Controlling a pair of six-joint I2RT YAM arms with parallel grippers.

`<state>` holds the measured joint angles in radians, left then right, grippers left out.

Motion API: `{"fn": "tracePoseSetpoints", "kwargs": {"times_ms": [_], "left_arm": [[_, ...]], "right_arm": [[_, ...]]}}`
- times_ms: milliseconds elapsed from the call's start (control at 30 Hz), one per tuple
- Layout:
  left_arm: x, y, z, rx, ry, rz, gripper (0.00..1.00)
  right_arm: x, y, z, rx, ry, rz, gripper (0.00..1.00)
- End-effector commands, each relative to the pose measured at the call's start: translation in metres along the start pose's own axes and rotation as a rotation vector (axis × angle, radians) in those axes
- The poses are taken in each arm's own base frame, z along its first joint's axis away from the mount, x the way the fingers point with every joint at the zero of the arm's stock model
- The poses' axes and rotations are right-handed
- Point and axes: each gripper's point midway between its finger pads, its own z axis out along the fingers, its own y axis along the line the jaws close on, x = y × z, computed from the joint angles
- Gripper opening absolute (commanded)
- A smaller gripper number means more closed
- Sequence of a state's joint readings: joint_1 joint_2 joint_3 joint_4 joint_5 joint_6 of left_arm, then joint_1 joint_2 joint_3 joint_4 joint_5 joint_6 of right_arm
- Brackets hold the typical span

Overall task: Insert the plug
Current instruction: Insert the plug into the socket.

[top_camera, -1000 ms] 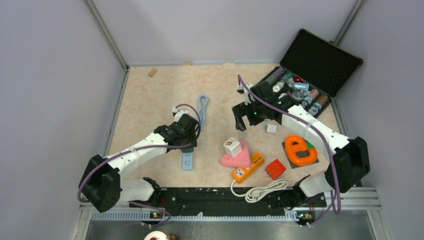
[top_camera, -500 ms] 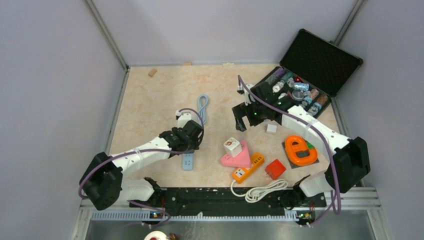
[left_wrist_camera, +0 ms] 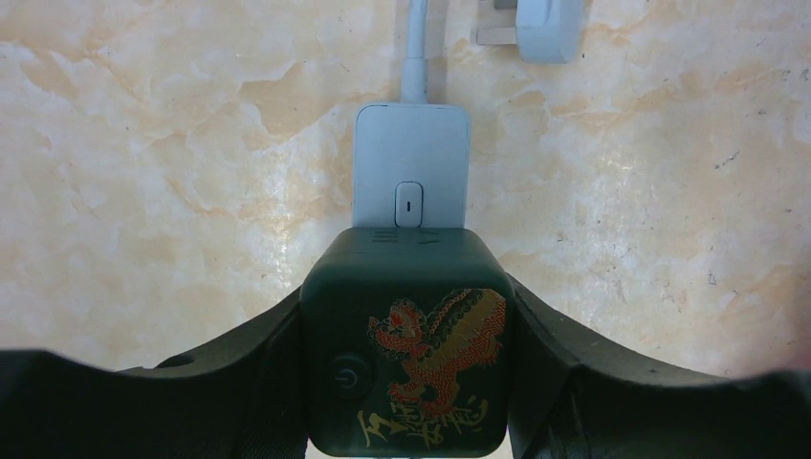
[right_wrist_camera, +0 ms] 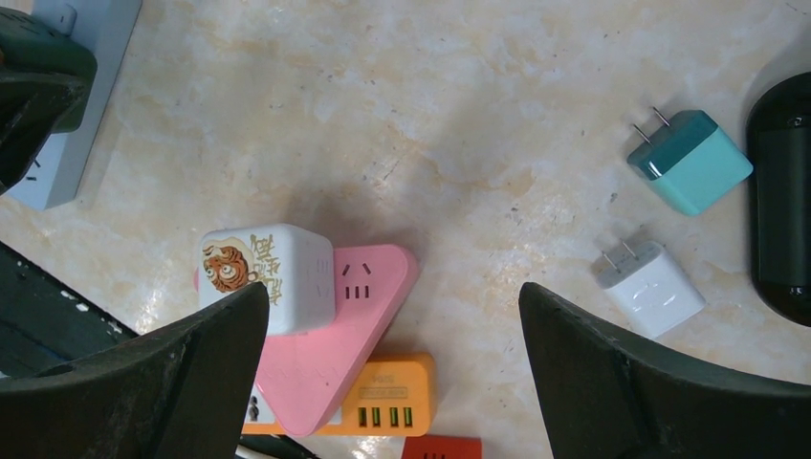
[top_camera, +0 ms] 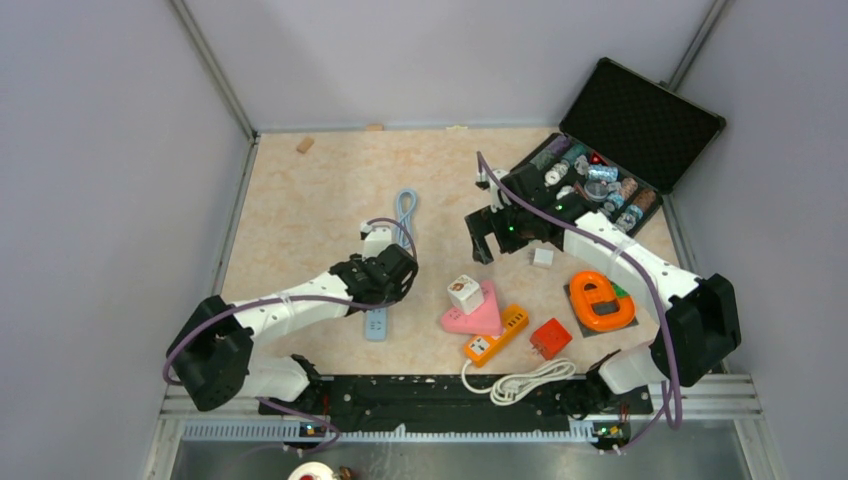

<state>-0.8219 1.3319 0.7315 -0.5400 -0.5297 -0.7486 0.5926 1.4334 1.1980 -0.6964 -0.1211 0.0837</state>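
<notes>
Left claw (left_wrist_camera: 406, 375), clenched on the dark plug (left_wrist_camera: 405, 287), should level it over the power strip (left_wrist_camera: 411, 172) peeking out at 12 o'clock, then press straight down.

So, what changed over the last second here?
The left gripper, shut on the dark green charger, tilted slightly in place, above the pale blue power strip. The right gripper stayed open and still; nothing else shifted.
</notes>
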Motion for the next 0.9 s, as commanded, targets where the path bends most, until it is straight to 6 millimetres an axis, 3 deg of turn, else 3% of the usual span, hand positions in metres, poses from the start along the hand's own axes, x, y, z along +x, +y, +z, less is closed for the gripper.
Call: {"fn": "tracePoseSetpoints", "kwargs": {"times_ms": [0,133,267,367,567,700,867], "left_arm": [[0.076,0.014,0.004,-0.020,0.272,0.070,0.00],[0.074,0.015,0.002,-0.015,0.261,0.063,0.00],[0.058,0.013,-0.005,-0.001,0.206,0.048,0.51],[0.033,0.013,-0.015,0.002,0.130,0.032,0.97],[-0.037,0.008,-0.052,0.024,-0.056,-0.012,0.99],[-0.080,0.017,-0.078,-0.006,-0.181,-0.029,0.99],[-0.118,0.031,-0.105,-0.038,-0.308,-0.039,0.99]], "right_arm": [[-0.025,-0.006,-0.021,0.048,-0.094,0.035,0.99],[-0.029,-0.030,-0.031,0.199,-0.138,0.111,0.99],[-0.034,-0.041,-0.045,0.258,-0.185,0.138,0.99],[-0.037,-0.049,-0.054,0.305,-0.211,0.171,0.99],[-0.019,-0.070,-0.068,0.457,-0.112,0.276,0.99],[0.010,-0.079,-0.072,0.519,0.009,0.364,0.98],[0.060,-0.085,-0.076,0.491,0.133,0.568,0.98]]}}
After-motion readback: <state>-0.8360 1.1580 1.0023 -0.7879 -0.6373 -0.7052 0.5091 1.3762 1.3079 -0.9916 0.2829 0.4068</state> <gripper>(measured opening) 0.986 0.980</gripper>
